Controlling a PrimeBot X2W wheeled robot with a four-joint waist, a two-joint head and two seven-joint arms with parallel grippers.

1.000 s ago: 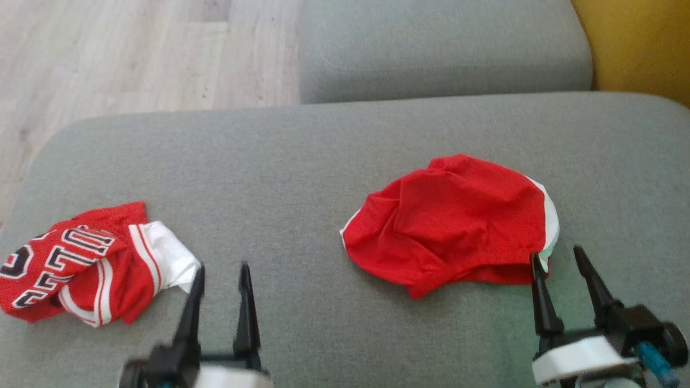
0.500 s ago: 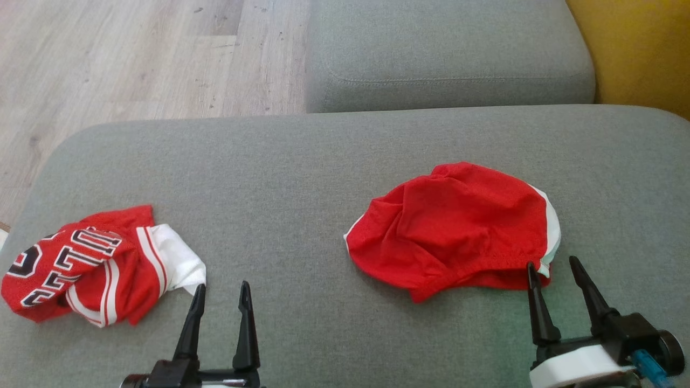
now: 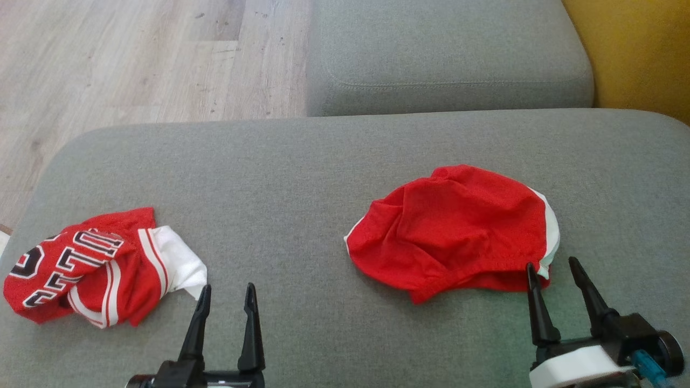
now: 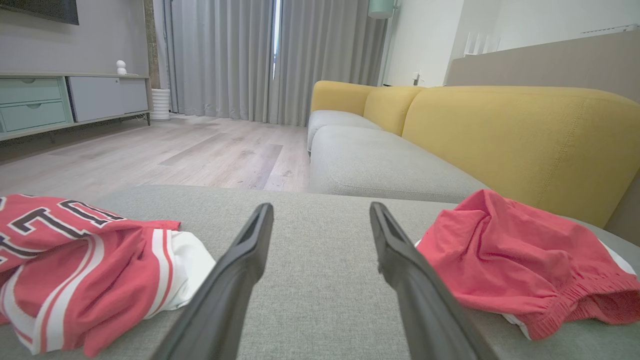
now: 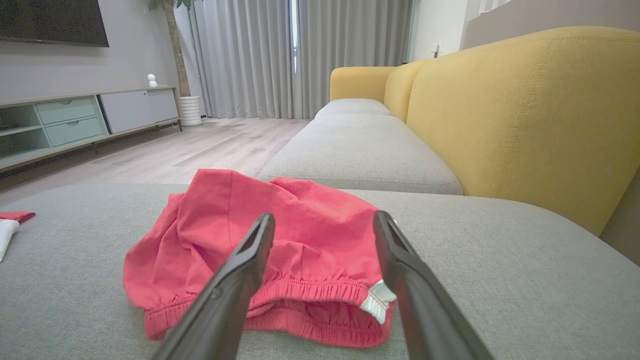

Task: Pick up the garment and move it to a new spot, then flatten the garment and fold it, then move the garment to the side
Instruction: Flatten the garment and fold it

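Observation:
A crumpled red garment (image 3: 453, 231) with white side trim and an elastic waistband lies on the grey cushion (image 3: 302, 178), right of centre. My right gripper (image 3: 552, 264) is open just in front of its near right corner, the left fingertip at the waistband edge; the right wrist view shows the garment (image 5: 280, 235) lying past the gripper (image 5: 325, 217), with nothing between its fingers. My left gripper (image 3: 227, 288) is open over bare cushion. In the left wrist view the garment (image 4: 505, 255) lies to the right of that gripper (image 4: 321, 210).
A bunched red and white lettered jersey (image 3: 91, 264) lies at the cushion's left end, its white corner just left of the left gripper. A second grey seat cushion (image 3: 447, 54) sits beyond, a yellow backrest (image 3: 641, 54) at the right, wooden floor (image 3: 135, 59) to the left.
The head camera has tilted slightly, shifting the whole picture down. My left gripper has drawn back a little from the jersey. Both garments lie as before.

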